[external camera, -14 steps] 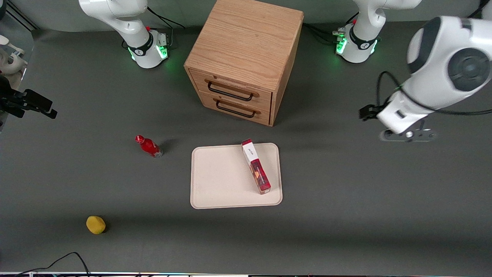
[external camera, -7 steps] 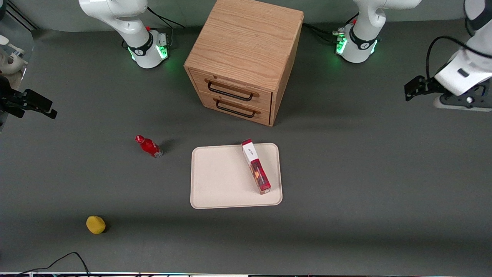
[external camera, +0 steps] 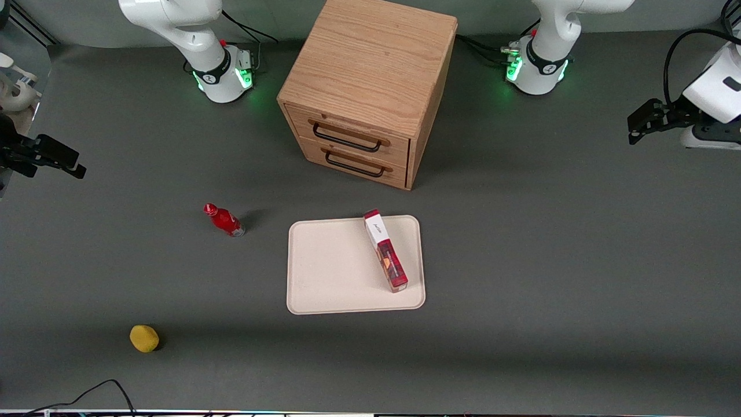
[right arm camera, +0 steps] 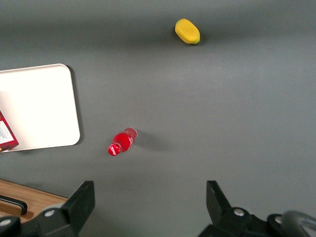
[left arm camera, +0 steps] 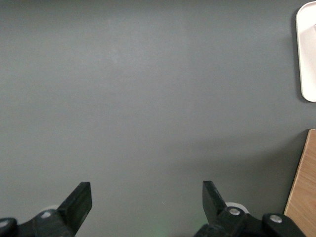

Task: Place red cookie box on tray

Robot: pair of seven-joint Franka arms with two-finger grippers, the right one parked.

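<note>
One red cookie box (external camera: 385, 250), one tray (external camera: 336, 272), two claws (left arm camera: 144, 205).

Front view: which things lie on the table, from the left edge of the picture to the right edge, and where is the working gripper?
yellow fruit → small red bottle → tray → red cookie box, lying on the tray → gripper, open, above bare table at the working arm's end.

High front view, downward wrist views
</note>
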